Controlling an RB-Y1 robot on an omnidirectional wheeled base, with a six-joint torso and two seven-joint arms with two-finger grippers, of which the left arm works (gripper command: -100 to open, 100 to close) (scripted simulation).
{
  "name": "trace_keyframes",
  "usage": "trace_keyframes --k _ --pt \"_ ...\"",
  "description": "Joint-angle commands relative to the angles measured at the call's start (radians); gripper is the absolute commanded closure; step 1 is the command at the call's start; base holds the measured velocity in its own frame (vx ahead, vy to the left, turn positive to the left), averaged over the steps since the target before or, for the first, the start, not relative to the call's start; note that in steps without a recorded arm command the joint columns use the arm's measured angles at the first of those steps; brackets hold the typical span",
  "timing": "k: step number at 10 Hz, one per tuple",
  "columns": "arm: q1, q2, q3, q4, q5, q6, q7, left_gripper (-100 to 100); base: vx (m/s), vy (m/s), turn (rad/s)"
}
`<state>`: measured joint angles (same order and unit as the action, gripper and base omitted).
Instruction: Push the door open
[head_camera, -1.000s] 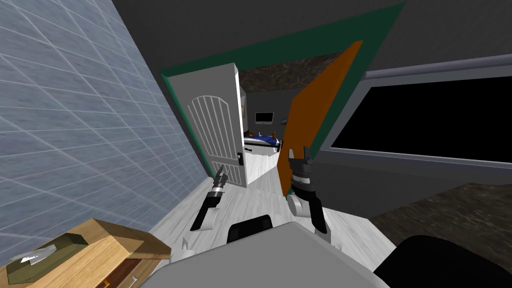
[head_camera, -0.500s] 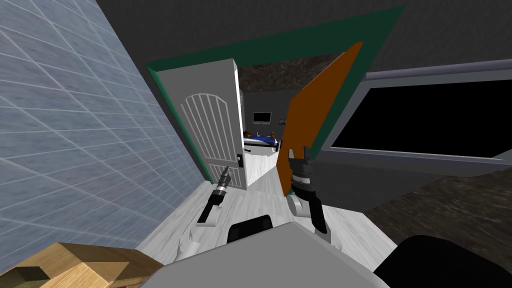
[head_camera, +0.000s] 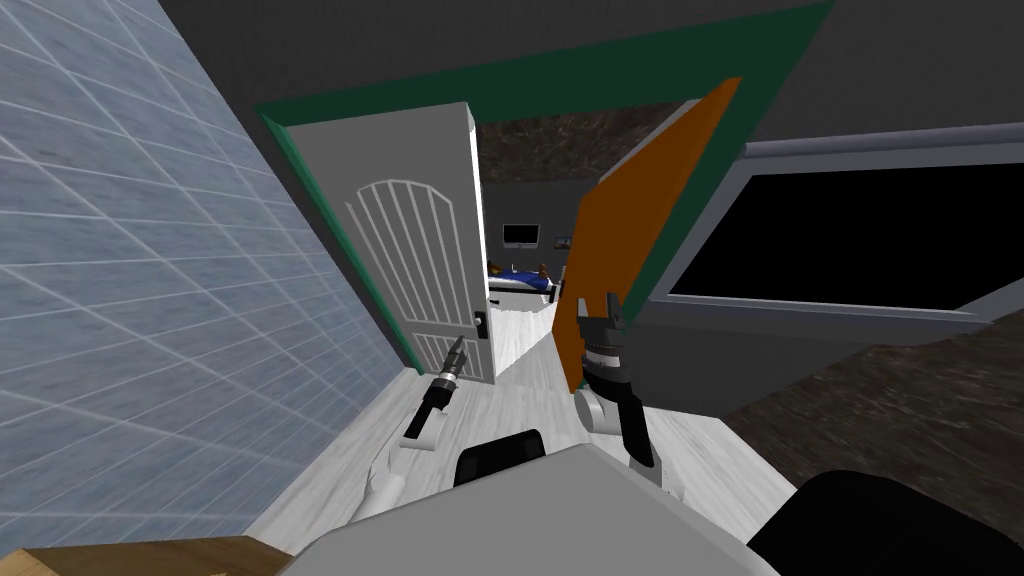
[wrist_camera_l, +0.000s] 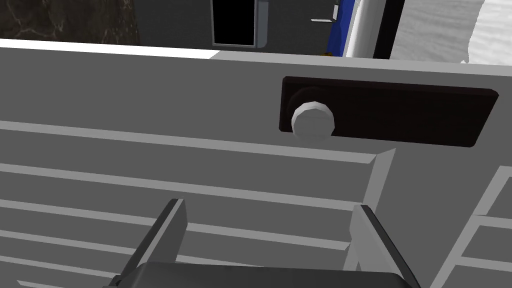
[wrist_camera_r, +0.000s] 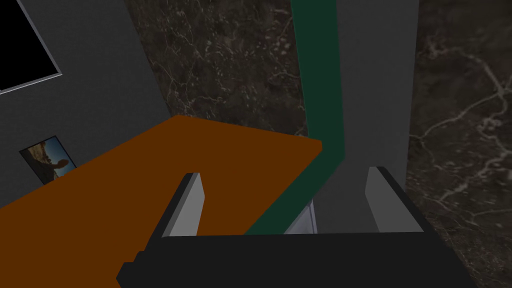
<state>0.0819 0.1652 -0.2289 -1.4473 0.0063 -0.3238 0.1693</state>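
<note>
Two leaves stand ajar. My left hand (wrist_camera_l: 268, 205), fingers spread and empty, faces the white door (head_camera: 420, 250) on the left, near its knob (wrist_camera_l: 313, 120), perhaps touching; the right hand (wrist_camera_r: 285, 175), also spread, sits by the orange door (wrist_camera_r: 200, 160).

No writing, label, number or sign can be read anywhere here

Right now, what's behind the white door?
Past the edge of the white door: a blue-covered bed and a dark wall screen. The door hides the rest.
</note>
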Motion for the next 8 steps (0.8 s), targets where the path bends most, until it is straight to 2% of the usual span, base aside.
trace_keyframes --k 1,4,5,8 --pt "-0.018 0.006 -0.008 0.034 -0.003 0.005 0.002 -100 0.067 0.049 -0.057" --pt "-0.048 0.016 -0.029 0.091 -0.010 0.027 0.003 -100 0.092 0.077 -0.079" --pt "-0.041 0.016 -0.024 0.077 -0.008 0.022 0.004 -100 0.054 0.031 -0.018" --pt "-0.056 0.006 -0.014 0.104 -0.007 0.016 -0.001 -100 0.153 -0.026 -0.030"
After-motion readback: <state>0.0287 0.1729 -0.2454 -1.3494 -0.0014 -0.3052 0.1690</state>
